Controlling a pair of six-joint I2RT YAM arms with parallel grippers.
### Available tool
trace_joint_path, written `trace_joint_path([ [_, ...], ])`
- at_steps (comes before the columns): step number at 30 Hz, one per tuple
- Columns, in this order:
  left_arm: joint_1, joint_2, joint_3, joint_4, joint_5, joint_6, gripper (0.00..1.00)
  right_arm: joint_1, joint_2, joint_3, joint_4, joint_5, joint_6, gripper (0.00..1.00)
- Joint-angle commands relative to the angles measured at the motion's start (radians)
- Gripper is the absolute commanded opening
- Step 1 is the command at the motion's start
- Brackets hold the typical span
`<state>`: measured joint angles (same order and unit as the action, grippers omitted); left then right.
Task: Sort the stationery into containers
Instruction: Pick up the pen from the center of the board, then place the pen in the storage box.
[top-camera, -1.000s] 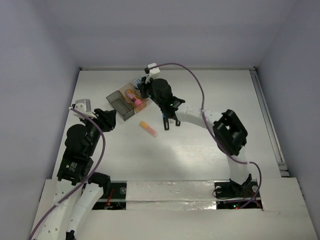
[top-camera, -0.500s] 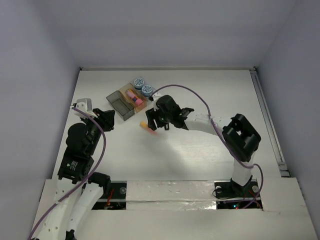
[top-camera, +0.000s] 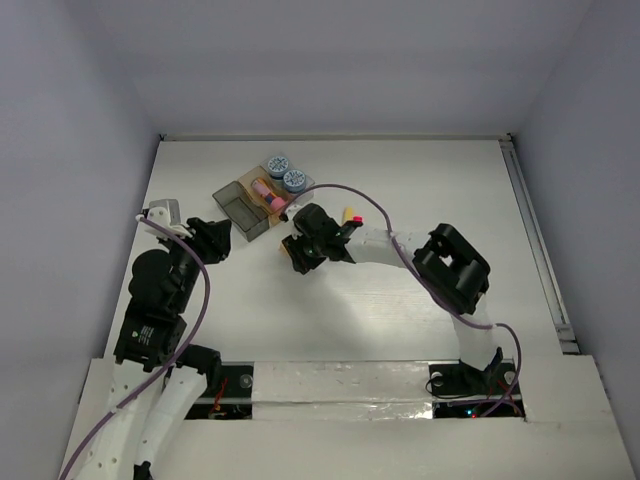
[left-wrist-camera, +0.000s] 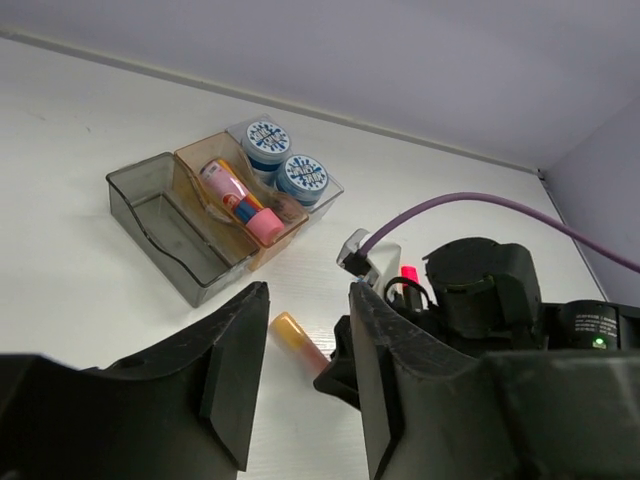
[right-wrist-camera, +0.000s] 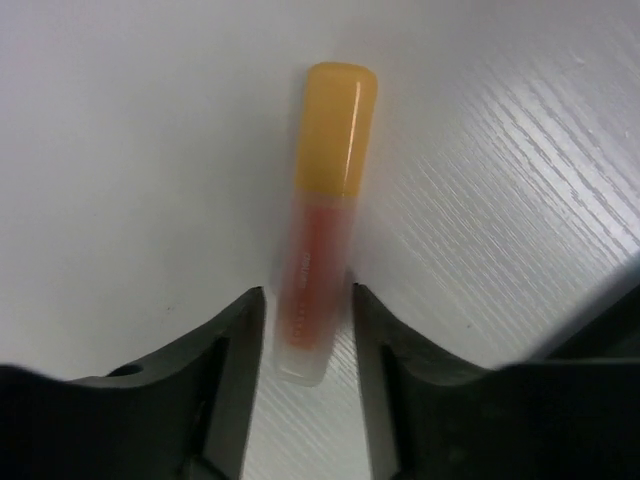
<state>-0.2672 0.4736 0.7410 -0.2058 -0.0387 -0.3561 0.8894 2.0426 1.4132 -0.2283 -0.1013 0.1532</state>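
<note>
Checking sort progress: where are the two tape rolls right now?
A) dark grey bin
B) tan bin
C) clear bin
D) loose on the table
C: both tape rolls sit side by side inside the clear bin at the end of the row, seen in the left wrist and top views.
</note>
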Motion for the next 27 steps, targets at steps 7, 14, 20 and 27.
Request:
trace_joint_path([
  [7,0.014,-0.043,-0.011,0.059,0.022,0.006,0.37,0.034,0.001,0.052,-0.022,0.091,0.005,0.12],
  [14,0.023,-0.058,-0.008,0.057,0.019,0.006,0.37,0.034,-0.119,0.036,0.039,0.054,0.019,0.07],
  [20,0.032,-0.058,-0.008,0.063,0.017,0.006,0.37,0.034,-0.131,0.099,0.116,-0.041,0.040,0.08],
  [27,0.043,-0.044,-0.006,0.059,0.030,0.005,0.38,0.034,0.089,0.410,0.193,-0.017,0.072,0.08],
])
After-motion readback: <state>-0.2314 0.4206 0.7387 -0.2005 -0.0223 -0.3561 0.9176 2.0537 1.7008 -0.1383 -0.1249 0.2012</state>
